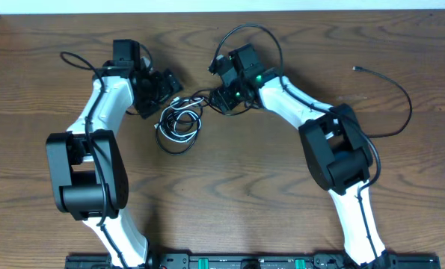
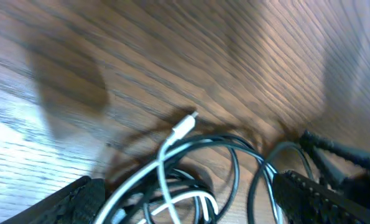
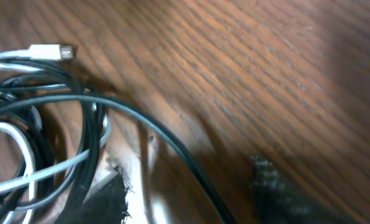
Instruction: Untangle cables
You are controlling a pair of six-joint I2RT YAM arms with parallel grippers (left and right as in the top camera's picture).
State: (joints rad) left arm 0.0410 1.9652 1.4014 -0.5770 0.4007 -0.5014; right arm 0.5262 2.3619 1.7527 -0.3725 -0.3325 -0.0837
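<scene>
Overhead first: both arms reach in from the near edge of the wooden table [image 1: 229, 209], elbows bent, wrists leaning toward the middle. The left gripper [image 1: 162, 88] sits at the upper left edge of the tangle of cables [image 1: 179, 123]. The right gripper [image 1: 222, 98] is just beside the tangle's upper right, and a black strand runs from the bundle to it. Jaw width is hard to read from up here. Well off to the right, a loose black cable [image 1: 408, 104] lies on its own. Over to the left wrist: fingers [image 2: 79, 199] spread wide, gripping nothing. The loops lie between them, and the white cable [image 2: 163, 155] pokes its plug [image 2: 186, 124] out. The view is blurred and the fingers are cut off at the bottom. Right wrist now: the jaws are apart too, and one black cord [image 3: 172, 144] runs through the gap without being clamped. The fingertips [image 3: 268, 180] are dark smudges, and the tangle is cut off at the left.
</scene>
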